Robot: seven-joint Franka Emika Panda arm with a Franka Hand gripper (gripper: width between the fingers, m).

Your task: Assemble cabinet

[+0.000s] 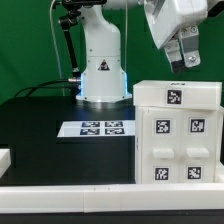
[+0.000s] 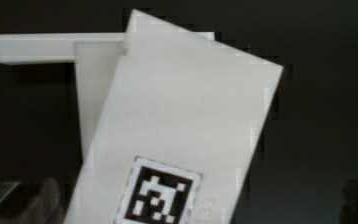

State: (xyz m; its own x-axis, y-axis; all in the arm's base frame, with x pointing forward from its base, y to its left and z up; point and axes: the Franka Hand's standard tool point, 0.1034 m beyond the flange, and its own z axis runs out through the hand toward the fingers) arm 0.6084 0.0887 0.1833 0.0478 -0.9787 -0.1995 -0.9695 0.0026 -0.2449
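The cabinet point(image 1: 176, 135) is a white boxy body standing at the exterior view's right, with black-and-white tags on its top and front faces. My gripper point(image 1: 183, 60) hangs in the air just above the cabinet's top, clear of it, jaws apart and empty. In the wrist view the cabinet's top point(image 2: 185, 110) fills the middle, tilted in the picture, with one tag point(image 2: 163, 192) on it. A dim finger point(image 2: 30, 203) shows at the edge beside the cabinet.
The marker board point(image 1: 98, 128) lies flat on the black table in front of the arm's white base point(image 1: 103, 75). A long white rail point(image 1: 90, 190) runs along the table's front edge, and a short white piece point(image 1: 5, 158) lies at the exterior view's left.
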